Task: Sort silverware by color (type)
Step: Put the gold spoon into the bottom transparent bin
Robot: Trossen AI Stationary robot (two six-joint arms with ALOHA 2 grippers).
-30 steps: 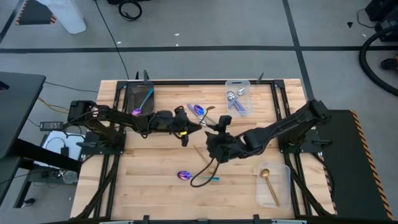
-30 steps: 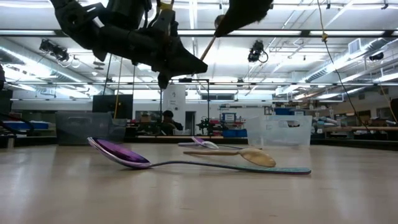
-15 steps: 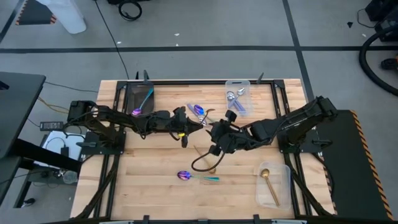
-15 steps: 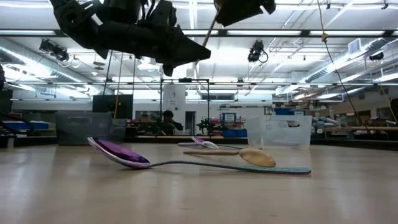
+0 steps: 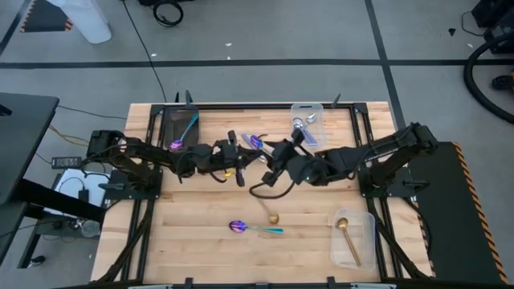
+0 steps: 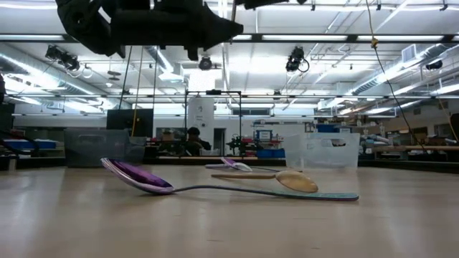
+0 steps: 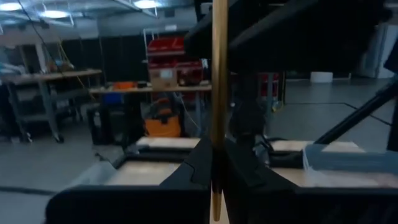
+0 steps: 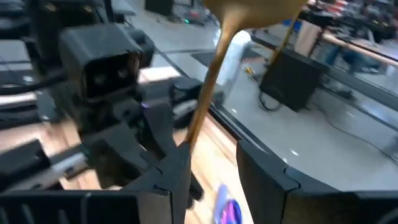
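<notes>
A gold spoon [image 8: 208, 81] stands upright in the air over the table's middle, bowl [image 8: 249, 9] up, with my left gripper [image 7: 214, 155] shut on its handle. My right gripper [image 8: 211, 168] faces the left one [image 5: 245, 159] from the table's right side. It is open, and the handle runs down along the inner edge of one finger [image 8: 177, 165]. On the table lie a second gold spoon [image 6: 294, 181], a teal-handled purple spoon [image 5: 255, 229] and another purple spoon [image 5: 255, 141]. My left gripper pinches the gold spoon's handle [image 7: 216, 134] between its two fingers, near the handle's free end, which sticks out below them [image 7: 214, 211]. The fingers come about level from the table's left and lie across the handle. The spoon stands upright, lifted clear. My right gripper: whether the finger beside the handle [image 8: 189, 134] touches it, I cannot tell.
A dark tray [image 5: 181, 124] at the far left holds a teal-handled spoon. A clear bin [image 5: 307, 120] at the far edge holds silver spoons. Another clear bin [image 5: 353, 237] at the near right holds a gold spoon. A black cable loop [image 5: 261, 189] hangs below the right arm.
Both grippers have risen, and in the low view they have climbed to the picture's top. My right gripper has gone toward the table's far edge, up to the left gripper, uncovering the gold spoon on the table. The held spoon has turned from slanted to upright.
</notes>
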